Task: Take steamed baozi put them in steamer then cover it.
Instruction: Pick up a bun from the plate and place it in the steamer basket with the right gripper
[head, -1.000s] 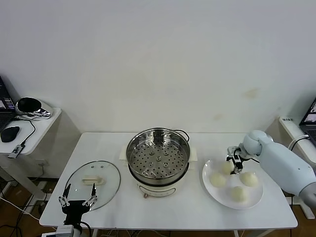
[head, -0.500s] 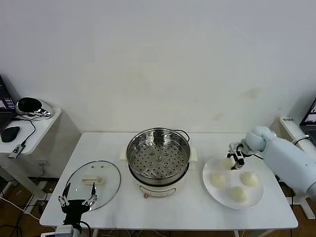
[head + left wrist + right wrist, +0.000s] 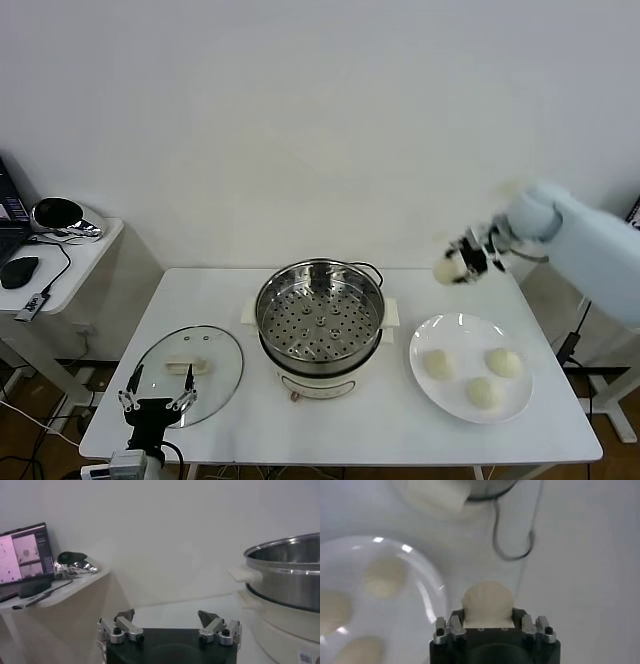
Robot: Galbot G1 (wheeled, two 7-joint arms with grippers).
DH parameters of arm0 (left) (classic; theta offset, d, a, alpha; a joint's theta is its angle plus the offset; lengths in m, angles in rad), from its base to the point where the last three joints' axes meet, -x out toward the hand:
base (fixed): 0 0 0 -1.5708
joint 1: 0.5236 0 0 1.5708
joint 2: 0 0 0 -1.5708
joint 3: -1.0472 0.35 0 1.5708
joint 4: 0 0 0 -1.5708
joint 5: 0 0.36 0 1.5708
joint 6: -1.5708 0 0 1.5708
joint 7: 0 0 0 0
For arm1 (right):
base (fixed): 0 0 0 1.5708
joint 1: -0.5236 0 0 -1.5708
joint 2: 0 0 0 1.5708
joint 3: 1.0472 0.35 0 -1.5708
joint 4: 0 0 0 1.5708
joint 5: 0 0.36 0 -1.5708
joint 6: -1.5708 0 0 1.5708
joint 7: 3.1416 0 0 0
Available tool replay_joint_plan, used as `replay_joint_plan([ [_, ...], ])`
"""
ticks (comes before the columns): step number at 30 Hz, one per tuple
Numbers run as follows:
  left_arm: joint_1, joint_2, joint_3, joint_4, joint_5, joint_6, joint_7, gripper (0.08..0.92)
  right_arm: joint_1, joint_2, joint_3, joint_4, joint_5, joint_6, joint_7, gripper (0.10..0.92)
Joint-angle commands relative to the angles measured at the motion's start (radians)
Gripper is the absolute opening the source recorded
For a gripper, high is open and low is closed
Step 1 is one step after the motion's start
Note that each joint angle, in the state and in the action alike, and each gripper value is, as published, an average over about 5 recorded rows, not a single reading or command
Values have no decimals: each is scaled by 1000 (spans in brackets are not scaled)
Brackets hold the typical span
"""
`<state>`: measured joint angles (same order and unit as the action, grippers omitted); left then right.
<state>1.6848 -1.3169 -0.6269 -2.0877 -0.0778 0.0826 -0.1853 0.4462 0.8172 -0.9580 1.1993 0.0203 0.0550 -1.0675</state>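
My right gripper (image 3: 462,260) is shut on one steamed baozi (image 3: 447,269), held in the air to the right of the steamer (image 3: 320,318) and behind the white plate (image 3: 462,330). In the right wrist view the round cream bun (image 3: 487,601) fills the space between the jaws of that gripper (image 3: 487,616). Three more baozi (image 3: 437,363) lie on the plate. The steamer's perforated tray holds nothing. The glass cover (image 3: 190,372) lies flat at the table's front left. My left gripper (image 3: 157,401) hangs open just in front of it, holding nothing (image 3: 167,616).
A black cord (image 3: 512,540) runs behind the steamer on the white table (image 3: 400,430). A side table with a mouse and a shiny object (image 3: 60,214) stands to the left, and a monitor (image 3: 25,550) stands on it. A wall is close behind.
My right gripper has lifted one baozi off the plate and carried it up and back, slightly toward the steamer. Three buns stay on the plate. The left arm has not moved.
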Motion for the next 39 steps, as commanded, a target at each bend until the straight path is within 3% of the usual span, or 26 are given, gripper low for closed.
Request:
replay_joint_plan([
  [1,-1,5,-5,1,-9,1,1,823,215,259,-206,-16,137,123,41,585],
  [8,-9,11,-15,-9,-15,3,2,823,172,463,-267,-107,89,266,55,587],
  [14,-10,9,-30,-18,-18,4,2,823,109,554,-292,-201,-86,399,60,595],
  [26,5,-2,-58,-35,-22,1,2,823,2,596,-301,-288,-283,540,108,602],
  [39,2,-5,-55,-33,-27,1,3,823,-30,621,-282,-363,-410,579,127,611],
])
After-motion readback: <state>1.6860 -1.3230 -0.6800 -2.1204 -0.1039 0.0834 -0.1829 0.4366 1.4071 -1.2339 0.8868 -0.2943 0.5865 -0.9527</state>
